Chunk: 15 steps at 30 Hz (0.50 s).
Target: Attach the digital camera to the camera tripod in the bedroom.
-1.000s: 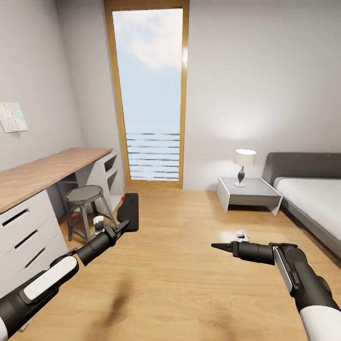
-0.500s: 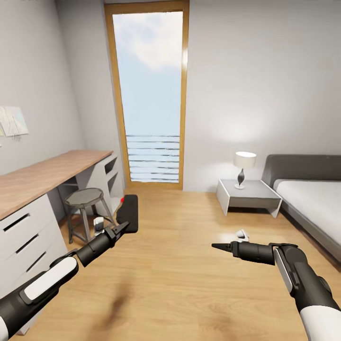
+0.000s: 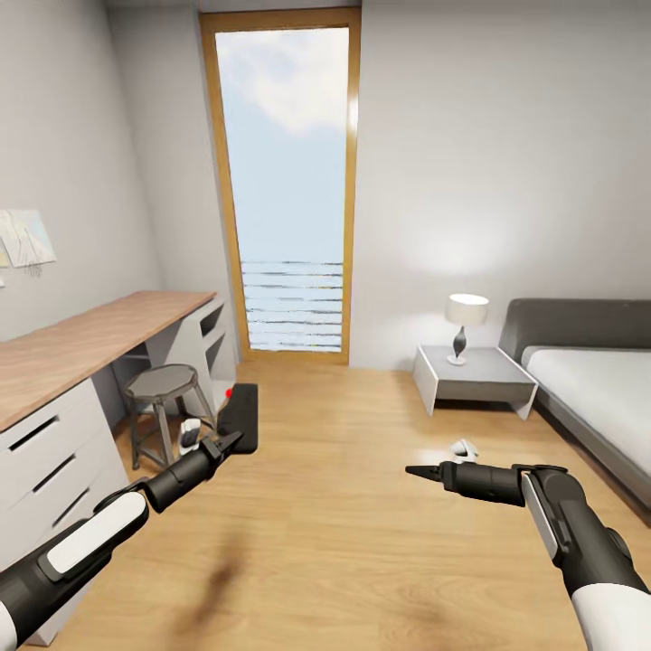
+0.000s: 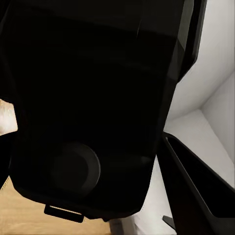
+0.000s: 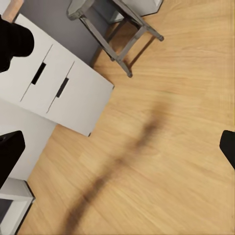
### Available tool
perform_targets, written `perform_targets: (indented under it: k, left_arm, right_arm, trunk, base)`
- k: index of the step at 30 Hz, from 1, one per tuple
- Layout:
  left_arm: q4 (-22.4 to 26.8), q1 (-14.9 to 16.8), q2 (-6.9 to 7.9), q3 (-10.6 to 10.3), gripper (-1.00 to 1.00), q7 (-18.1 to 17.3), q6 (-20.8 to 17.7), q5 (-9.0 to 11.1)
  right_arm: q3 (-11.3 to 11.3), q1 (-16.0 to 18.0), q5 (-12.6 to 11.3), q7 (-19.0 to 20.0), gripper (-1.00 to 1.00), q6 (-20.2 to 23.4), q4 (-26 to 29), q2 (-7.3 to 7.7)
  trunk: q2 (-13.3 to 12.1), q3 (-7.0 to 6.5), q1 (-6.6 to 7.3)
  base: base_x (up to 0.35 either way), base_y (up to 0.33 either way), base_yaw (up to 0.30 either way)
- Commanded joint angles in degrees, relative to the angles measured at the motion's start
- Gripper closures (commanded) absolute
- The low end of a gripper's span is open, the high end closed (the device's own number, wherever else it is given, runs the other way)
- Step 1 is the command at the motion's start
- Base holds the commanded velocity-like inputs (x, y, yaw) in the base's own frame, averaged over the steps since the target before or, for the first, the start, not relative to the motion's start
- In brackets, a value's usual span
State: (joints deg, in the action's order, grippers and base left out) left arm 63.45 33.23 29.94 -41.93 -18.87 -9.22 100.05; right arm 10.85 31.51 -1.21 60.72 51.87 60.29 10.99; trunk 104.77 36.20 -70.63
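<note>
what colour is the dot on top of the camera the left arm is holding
Red, on the black digital camera. The head view shows it best.

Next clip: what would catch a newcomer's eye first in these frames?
The tall wood-framed window full of sky on the far wall dominates the head view. In front of it, the left tool holds the black digital camera with its red dot above the plank floor. At right, a lit lamp stands on a grey bedside table.
</note>
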Motion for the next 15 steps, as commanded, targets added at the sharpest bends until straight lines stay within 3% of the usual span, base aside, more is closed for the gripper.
perform_targets:
  k: [1, 15]
  left_arm:
    - [-0.01, 0.08, 0.03, -0.15, 1.0, 0.24, -0.19, 0.6]
    - [-0.56, 0.08, -0.5, -0.11, 1.0, 4.61, -0.19, 0.45]
  right_arm:
    - [0.06, 0.04, -0.1, 0.03, -1.0, 0.43, 0.01, 0.0]
    - [0.05, 0.04, -0.08, -2.11, -1.0, 0.34, -0.13, -0.27]
  trunk:
    - [-0.38, -0.12, 0.23]
    - [-6.0, -2.64, 3.31]
  base:
    - [0.0, 0.0, 0.0]
    - [0.0, 0.0, 0.0]
